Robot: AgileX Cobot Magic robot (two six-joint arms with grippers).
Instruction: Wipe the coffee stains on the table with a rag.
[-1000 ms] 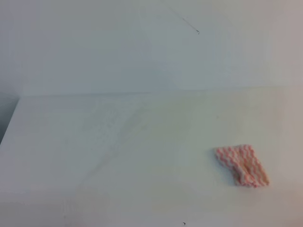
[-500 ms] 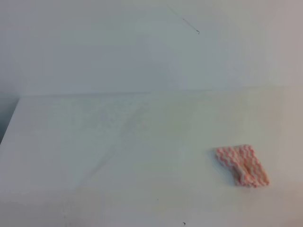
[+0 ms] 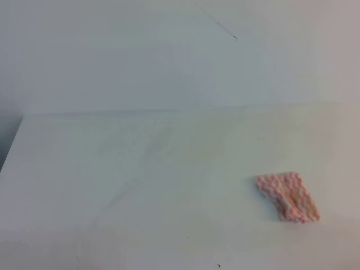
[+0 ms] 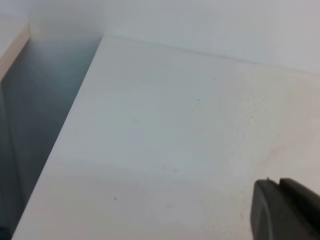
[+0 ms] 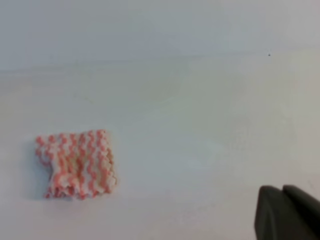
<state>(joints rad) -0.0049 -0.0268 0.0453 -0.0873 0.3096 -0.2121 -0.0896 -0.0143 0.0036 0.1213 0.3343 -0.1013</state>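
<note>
The rag (image 3: pixel 287 196), a small folded cloth with pink-and-white zigzag stripes, lies flat on the white table (image 3: pixel 169 169) at the right front. In the right wrist view the rag (image 5: pixel 76 164) is at the left, and my right gripper (image 5: pixel 281 188) sits well to its right at the bottom corner, with its dark fingertips pressed together and nothing between them. My left gripper (image 4: pixel 277 182) shows at the bottom right of the left wrist view, fingertips together, over bare table (image 4: pixel 150 125). Neither gripper appears in the exterior high view. No coffee stains show in any view.
A plain white wall (image 3: pixel 169 56) rises behind the table, with a small dark mark (image 3: pixel 235 38) on it. The table's left edge drops into a dark gap (image 4: pixel 40 100), also seen as a gap (image 3: pixel 5 140) at the far left.
</note>
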